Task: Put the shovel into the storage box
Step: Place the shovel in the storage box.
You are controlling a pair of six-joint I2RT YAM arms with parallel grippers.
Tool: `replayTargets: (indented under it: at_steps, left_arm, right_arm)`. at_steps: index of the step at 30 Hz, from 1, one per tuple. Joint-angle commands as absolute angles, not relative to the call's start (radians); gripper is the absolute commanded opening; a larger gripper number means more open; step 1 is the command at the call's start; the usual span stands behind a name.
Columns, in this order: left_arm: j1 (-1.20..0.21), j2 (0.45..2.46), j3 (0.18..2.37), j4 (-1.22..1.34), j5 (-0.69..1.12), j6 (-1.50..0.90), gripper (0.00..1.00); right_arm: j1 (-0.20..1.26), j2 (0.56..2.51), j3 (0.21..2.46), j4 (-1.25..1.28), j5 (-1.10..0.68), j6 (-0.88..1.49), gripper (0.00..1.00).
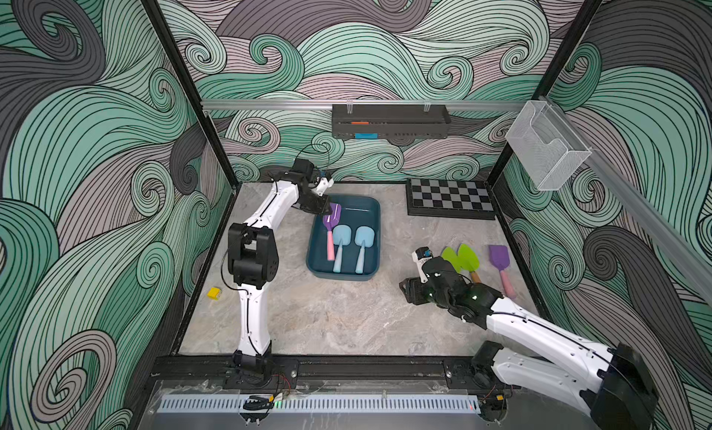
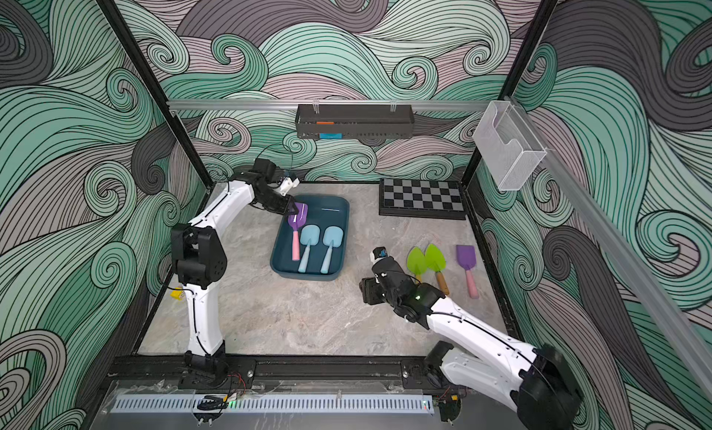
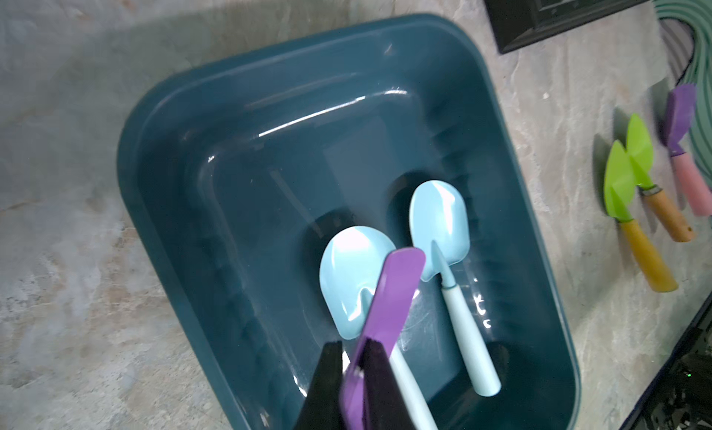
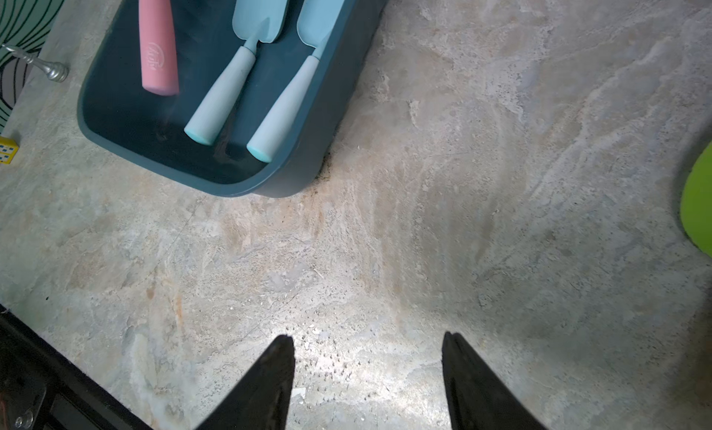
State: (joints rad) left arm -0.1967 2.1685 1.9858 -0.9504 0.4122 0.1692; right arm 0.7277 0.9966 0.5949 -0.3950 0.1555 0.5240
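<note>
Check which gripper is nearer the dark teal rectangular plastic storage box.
Left. The left gripper hangs over the storage box, shut on a purple-bladed, pink-handled toy shovel; the right gripper is open over the table, apart from it.

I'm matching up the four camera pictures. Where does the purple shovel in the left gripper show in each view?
Top view: purple shovel, blade held by the left gripper, over the left side of the storage box.
Top view: the shovel, same place.
Left wrist: blade edge-on between the gripper's fingers, crossing a light blue shovel.
Right wrist: only its pink handle, beside the light blue handles.
Shared landmark: the two light blue shovels.
</note>
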Motion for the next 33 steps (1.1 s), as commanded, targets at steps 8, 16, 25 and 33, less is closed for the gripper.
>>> replayTargets:
  at_steps: [8,16,25,33]
  left_arm:
    - [-0.194,2.262,2.033,-1.026,0.363,0.166,0.0]
    - [-0.218,2.308,2.015,-1.026,0.304,0.132,0.09]
    - [-0.228,2.285,1.956,-0.966,0.295,0.078,0.22]
    - [-0.259,2.22,1.957,-0.96,0.245,0.072,0.32]
  right_arm:
    - [0.652,1.005,0.603,-0.465,0.174,0.527,0.64]
    - [0.575,1.005,0.614,-0.486,0.177,0.519,0.72]
    - [0.447,1.013,0.614,-0.483,0.222,0.506,0.75]
    - [0.324,1.046,0.612,-0.479,0.242,0.499,0.75]
